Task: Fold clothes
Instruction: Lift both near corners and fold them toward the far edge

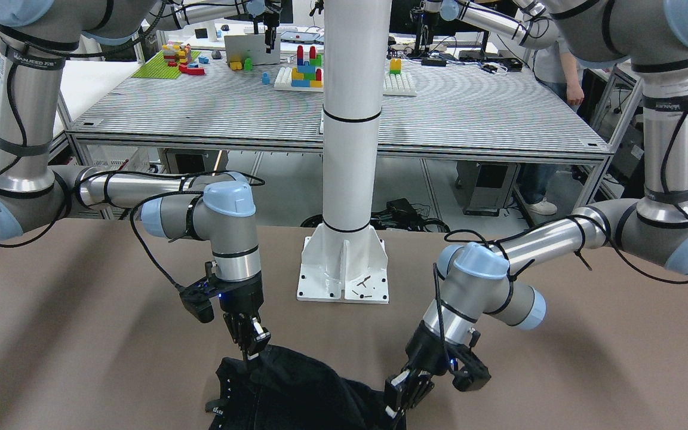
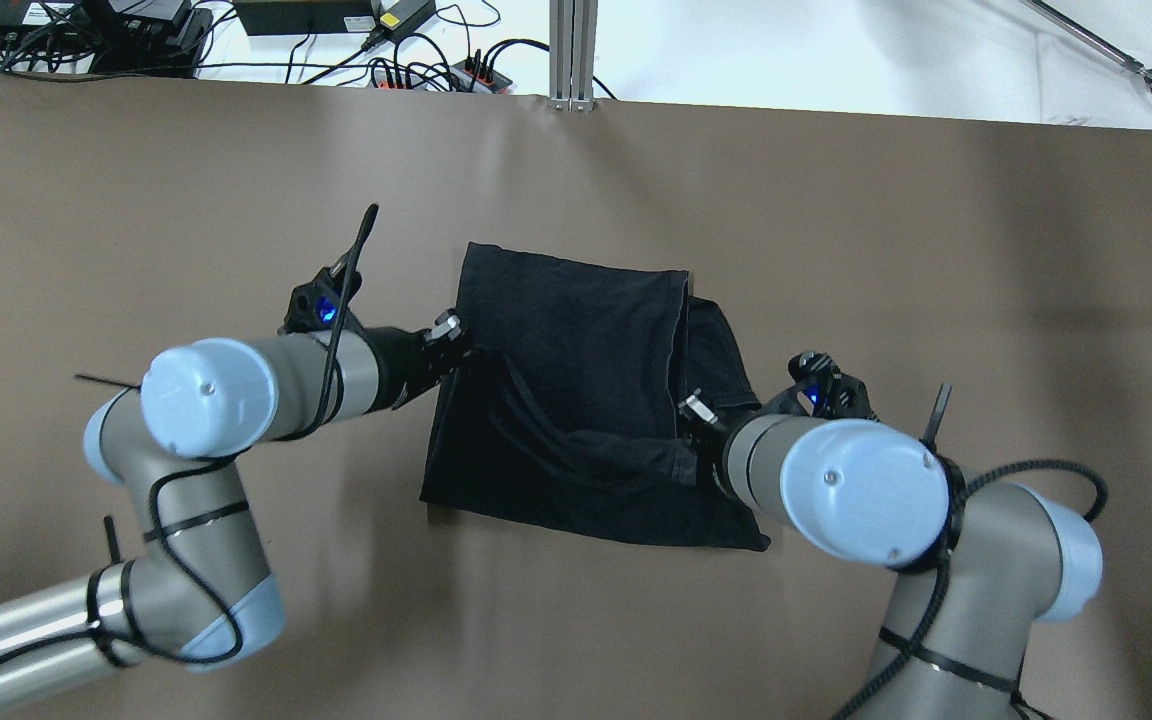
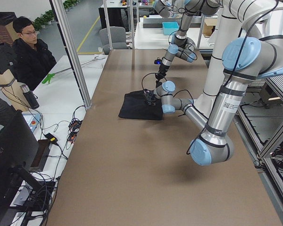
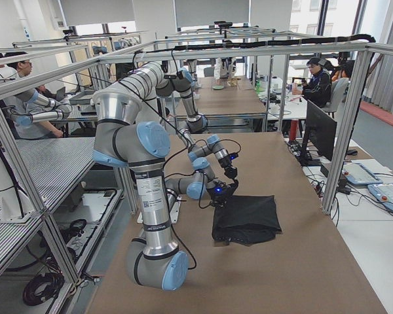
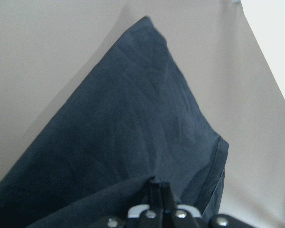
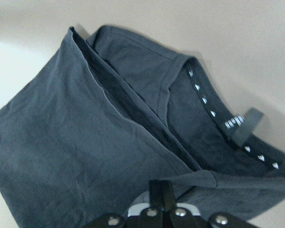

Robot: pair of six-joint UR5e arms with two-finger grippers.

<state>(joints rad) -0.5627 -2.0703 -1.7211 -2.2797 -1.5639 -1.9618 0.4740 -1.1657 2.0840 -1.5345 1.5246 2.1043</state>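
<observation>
Just one black garment [image 2: 576, 390] here. It's lying mid-table [image 2: 136, 200], a little way out from the white pole [image 1: 350, 119] on the same side as the robot's arms. It looks doubled over along one side already. The right wrist cam shows stacked layers, plus a neckline with a row of pale dots [image 6: 204, 100] and a loop tag [image 6: 249, 121].

The left gripper [image 2: 451, 345] is pinched tight on the garment's edge on its own side, and the right gripper [image 2: 691, 412] is clamped on the opposite edge. Both wrist cams show the fingers [image 5: 155, 192] closed with fabric bunched between them.

My guess at why: grabbing two opposite edges at once lets both sides lift and travel together, so the fold lands straight instead of skewed. The ridges running between the two grips suggest the fabric is a bit taut.

Tally: one garment, two grippers (both holding), one pole, one table.
</observation>
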